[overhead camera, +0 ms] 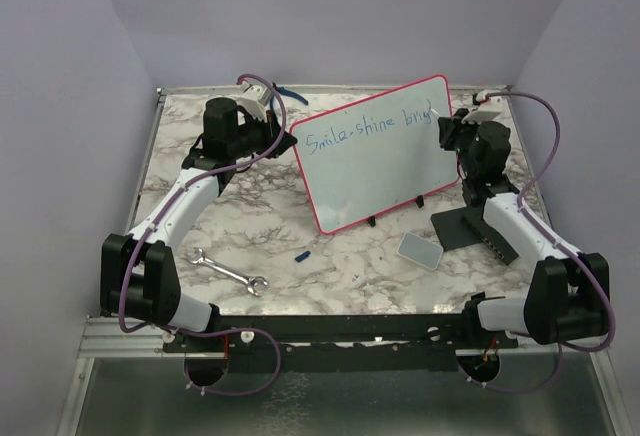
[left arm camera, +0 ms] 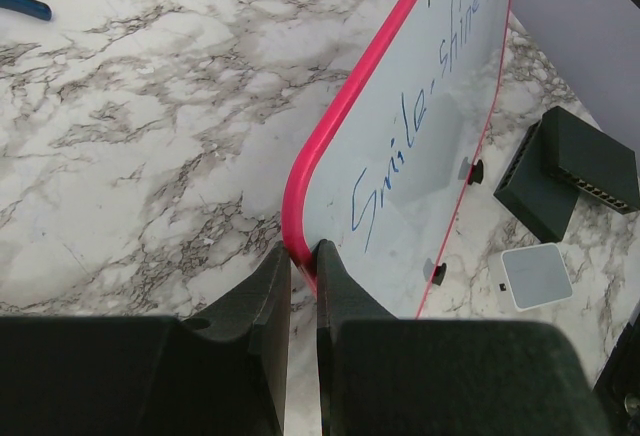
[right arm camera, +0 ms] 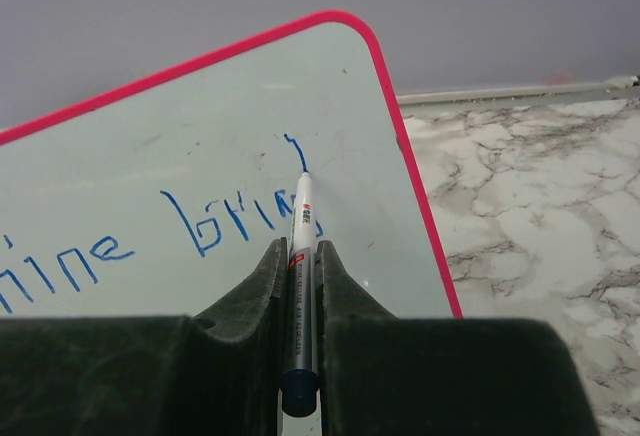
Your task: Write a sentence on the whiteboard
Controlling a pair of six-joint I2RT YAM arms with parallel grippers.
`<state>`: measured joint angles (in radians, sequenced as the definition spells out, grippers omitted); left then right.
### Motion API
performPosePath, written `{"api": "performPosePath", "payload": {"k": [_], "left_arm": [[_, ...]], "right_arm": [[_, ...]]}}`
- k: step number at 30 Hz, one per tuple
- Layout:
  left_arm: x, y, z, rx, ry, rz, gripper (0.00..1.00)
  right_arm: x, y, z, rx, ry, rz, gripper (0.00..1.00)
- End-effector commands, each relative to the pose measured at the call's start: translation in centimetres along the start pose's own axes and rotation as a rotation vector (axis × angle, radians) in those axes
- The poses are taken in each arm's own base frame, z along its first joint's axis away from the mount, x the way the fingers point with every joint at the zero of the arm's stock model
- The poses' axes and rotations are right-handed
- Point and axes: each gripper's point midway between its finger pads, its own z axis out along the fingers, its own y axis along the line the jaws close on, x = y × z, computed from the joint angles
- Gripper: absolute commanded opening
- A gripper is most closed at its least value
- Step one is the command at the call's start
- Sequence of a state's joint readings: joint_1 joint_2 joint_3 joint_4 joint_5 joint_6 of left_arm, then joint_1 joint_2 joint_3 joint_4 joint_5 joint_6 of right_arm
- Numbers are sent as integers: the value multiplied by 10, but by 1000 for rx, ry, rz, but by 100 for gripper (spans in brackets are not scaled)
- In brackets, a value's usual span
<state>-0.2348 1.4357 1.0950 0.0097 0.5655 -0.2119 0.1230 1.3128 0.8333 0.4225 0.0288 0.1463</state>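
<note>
- The whiteboard [overhead camera: 385, 171] is standing tilted on the marble table [overhead camera: 200, 226], between the two arms.
- The left gripper [left arm camera: 303, 256] is pinching the board's pink frame at its upper left corner, with the jaws almost closed on it.
- The right gripper [right arm camera: 297, 256] is clamping a marker [right arm camera: 302, 218] with its jaws tight, and the marker's tip is touching the board near its upper right corner.
- The sentence [overhead camera: 372, 131] is running along the board's top, reading "Smile-shine brig" plus one further stroke.

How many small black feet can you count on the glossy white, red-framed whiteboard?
2, both under the lower edge of the red-framed whiteboard: one black foot left of its middle, the other right of it. Others may be hidden.
</note>
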Motion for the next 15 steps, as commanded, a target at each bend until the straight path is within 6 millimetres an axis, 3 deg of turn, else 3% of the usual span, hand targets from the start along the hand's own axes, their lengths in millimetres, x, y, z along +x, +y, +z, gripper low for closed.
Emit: {"api": "performPosePath", "payload": {"k": [1,7,15], "left_arm": [[-10,-3,-4,19,-27,56,0],[-11,-4,-5,21,-31,58,0],[-12,-6,-6,26,-33,60,0]], "right_arm": [[16,-4,-10,10,30,9,1],[26,-6,-16,11,49,17,1],[8,-3,-13,7,4,14,1]]}}
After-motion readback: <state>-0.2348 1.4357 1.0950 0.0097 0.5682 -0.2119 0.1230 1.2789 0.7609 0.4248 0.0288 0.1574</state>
